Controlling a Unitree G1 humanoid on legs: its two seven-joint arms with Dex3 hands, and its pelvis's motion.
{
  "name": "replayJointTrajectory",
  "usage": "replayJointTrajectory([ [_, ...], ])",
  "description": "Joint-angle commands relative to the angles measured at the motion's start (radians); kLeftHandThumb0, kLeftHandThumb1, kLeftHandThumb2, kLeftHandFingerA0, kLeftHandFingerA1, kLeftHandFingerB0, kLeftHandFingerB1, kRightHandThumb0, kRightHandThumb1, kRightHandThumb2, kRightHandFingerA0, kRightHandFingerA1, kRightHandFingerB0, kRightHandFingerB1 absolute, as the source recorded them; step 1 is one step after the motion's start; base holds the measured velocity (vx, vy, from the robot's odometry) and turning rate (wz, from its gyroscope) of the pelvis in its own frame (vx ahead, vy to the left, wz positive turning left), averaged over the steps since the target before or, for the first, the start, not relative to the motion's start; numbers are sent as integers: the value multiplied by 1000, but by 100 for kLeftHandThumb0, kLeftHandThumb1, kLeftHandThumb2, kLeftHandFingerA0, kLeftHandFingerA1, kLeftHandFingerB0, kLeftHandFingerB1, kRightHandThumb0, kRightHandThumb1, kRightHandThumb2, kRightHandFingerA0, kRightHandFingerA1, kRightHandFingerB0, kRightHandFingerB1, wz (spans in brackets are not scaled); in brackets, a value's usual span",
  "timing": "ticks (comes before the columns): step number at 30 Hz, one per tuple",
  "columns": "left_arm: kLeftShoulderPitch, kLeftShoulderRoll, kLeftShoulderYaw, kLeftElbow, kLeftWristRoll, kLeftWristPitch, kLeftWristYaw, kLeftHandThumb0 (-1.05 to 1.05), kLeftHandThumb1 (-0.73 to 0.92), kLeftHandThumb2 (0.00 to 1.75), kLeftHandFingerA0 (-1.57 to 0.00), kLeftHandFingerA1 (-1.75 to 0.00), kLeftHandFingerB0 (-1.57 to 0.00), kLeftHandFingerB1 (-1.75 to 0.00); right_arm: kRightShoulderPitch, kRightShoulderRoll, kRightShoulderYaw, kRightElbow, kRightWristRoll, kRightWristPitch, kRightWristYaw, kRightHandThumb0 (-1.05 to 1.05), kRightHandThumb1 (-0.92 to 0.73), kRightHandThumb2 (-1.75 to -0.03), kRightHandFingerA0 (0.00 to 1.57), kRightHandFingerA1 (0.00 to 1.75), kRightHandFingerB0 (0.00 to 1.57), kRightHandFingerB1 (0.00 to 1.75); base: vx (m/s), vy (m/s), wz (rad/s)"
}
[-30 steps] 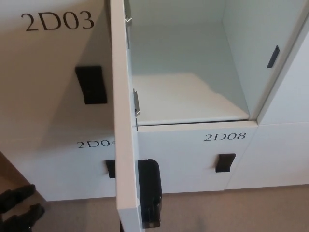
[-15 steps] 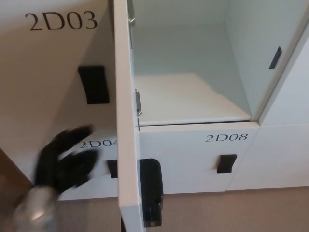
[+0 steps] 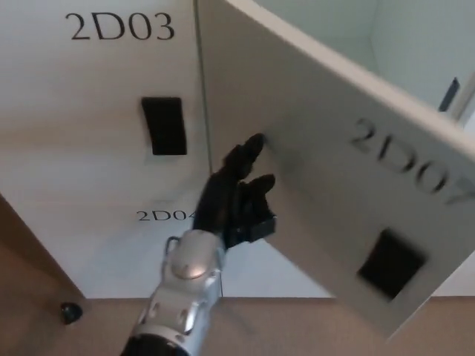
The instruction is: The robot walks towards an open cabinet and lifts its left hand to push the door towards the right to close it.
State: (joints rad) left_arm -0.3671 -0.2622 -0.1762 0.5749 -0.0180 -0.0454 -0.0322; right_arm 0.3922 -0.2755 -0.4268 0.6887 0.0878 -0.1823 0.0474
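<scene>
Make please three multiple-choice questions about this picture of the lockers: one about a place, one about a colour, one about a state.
1. Where does the left hand touch?
A. The door marked 2D07
B. The door marked 2D03
C. The floor

2. What colour is the handle on door 2D03?
A. White
B. Red
C. Black

3. In what state is door 2D07?
A. Fully closed
B. Partly open, at an angle to the cabinet
C. Removed and lying on the floor

Answers: 1 A, the fingers rest against the outer face of that door. 2 C, it is a dark rectangle on the pale door. 3 B, the compartment interior shows above the door's slanted top edge.
</scene>
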Motion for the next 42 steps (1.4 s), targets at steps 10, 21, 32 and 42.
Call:
replayJointTrajectory([
  [10,-160,-519,-986,-105,-102,292,-297,-52,55,94,-56,-61,-49,-56,39,119,-9,-254,170,-40,117,-14,-70,-60,63,58,56,50,0,0,0],
  [21,-165,-224,-755,-151,-15,290,-274,-84,29,56,-93,-48,-95,-49,45,56,-2,-273,139,-19,179,-18,-68,-60,62,53,54,46,0,0,0],
  [32,-675,73,-401,114,31,256,-259,-62,54,90,-33,-50,-43,-52,116,143,46,-520,142,47,140,-19,-71,-61,62,56,54,48,0,0,0],
  [42,-687,320,-281,-100,16,231,-281,-48,64,60,-60,-45,-56,-38,109,129,85,-577,110,57,164,-18,-73,-61,59,54,51,47,0,0,0],
])
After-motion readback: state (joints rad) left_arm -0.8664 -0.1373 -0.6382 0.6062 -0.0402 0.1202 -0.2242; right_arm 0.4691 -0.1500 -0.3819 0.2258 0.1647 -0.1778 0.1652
